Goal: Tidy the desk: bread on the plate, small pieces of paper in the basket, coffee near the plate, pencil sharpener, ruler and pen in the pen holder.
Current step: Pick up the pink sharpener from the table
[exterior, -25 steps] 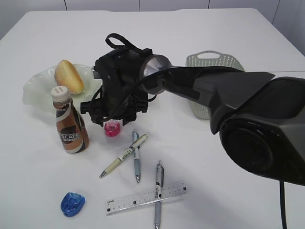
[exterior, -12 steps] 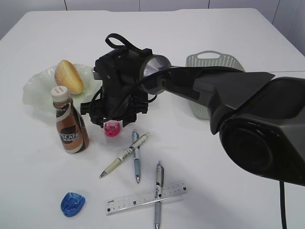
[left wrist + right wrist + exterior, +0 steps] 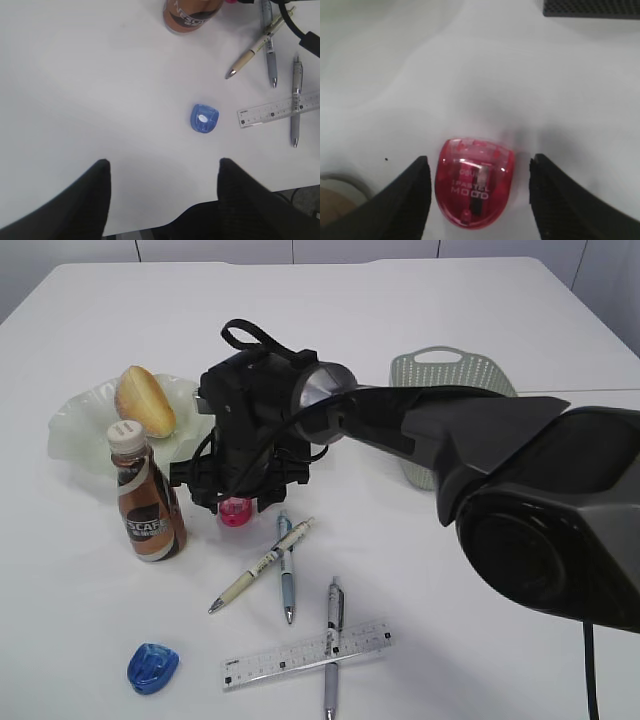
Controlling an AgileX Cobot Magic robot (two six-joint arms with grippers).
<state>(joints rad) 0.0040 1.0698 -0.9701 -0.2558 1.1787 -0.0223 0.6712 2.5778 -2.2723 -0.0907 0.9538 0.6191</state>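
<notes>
1. Positioning near the front edge of the counter (image 3: 480, 330), the left gripper (image 3: 162, 172) hangs with jaws well apart, holding nothing. The blue pencil sharpener (image 3: 204, 118) lies just ahead of it, with the ruler (image 3: 306, 655) alongside, resting across one pen (image 3: 331, 645).
2. Two more pens (image 3: 275, 560) lie crossed toward the middle.
3. Straddling the pink pencil sharpener (image 3: 474, 181), the right gripper (image 3: 477, 192) has its jaws spread wide and unclosed, one finger on each side, neither visibly touching it.
4. Judged procedure: keep the sharpener centred between the fingers, lower until the tips approach the counter, then close on its flat sides. Avoid the coffee (image 3: 146, 502) just beside.
5. Farther back, the bread (image 3: 145, 400) sits on the plate (image 3: 75, 420); the basket (image 3: 455, 370) stands to the right. The pen holder (image 3: 592, 7) edge shows in the right wrist view.
</notes>
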